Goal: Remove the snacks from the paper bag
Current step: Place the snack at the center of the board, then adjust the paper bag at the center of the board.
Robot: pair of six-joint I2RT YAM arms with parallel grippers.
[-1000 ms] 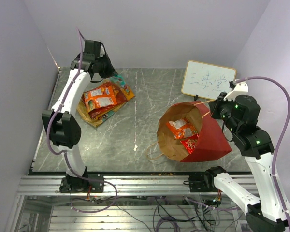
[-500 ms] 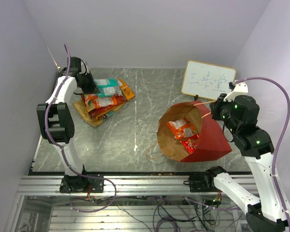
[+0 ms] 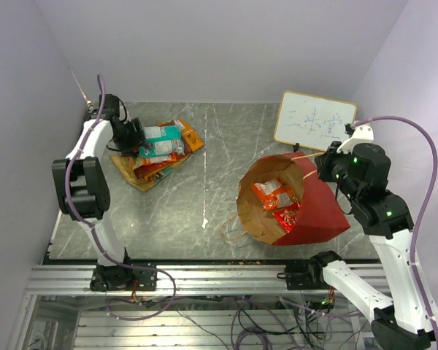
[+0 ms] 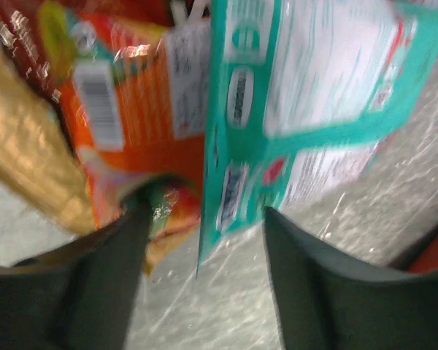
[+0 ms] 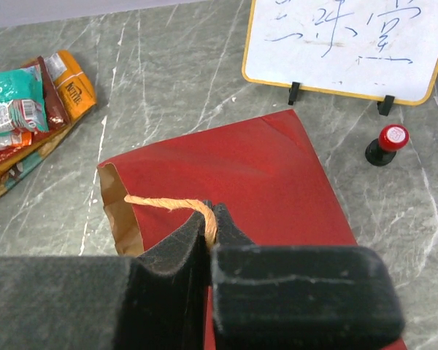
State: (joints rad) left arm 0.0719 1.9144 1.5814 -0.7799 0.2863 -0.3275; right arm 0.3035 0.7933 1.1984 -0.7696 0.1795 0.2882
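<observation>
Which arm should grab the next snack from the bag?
Left, probably. The left gripper is open over the snack pile, holding nothing. The right gripper is shut on the orange handle of the paper bag, holding its mouth up; snacks lie inside.

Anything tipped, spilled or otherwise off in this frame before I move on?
The paper bag lies tipped on its side, mouth open, packets still inside; the right pincer pinches its orange cord handle. Removed snacks sit in an untidy overlapping heap. Nothing looks torn.

Soft, even light fills my overhead view, shadows faint across the tabletop [image 3: 212, 182]. My left wrist view is blurred, the teal packet [image 4: 306, 109] smeared, glare streaking the orange wrapper [image 4: 160, 157].
</observation>
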